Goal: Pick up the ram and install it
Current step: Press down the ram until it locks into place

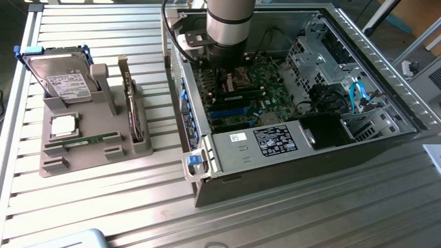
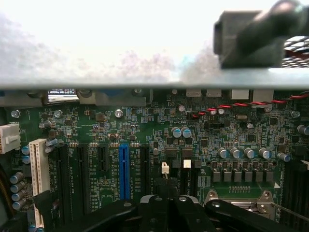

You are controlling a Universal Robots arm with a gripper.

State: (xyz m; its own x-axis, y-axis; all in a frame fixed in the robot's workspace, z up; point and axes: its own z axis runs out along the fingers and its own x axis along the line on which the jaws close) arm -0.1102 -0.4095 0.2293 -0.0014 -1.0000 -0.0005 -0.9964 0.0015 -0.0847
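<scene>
We see the arm (image 1: 230,26) reaching down into the open case (image 1: 344,155), its hand (image 2: 169,205) closed tight just above the motherboard (image 2: 145,130), near the CPU socket (image 2: 241,193) and beside the blue slot (image 2: 124,169); nothing shows between the fingers. The ram (image 1: 90,139) is in its slot on the motherboard, under the hand; another stick stands on edge in the grey tray (image 1: 82,160) on the desk (image 1: 289,217), well apart from the case on the exterior view's left, in front of the hard drive (image 1: 62,77) and beside the processor (image 1: 63,125).
</scene>
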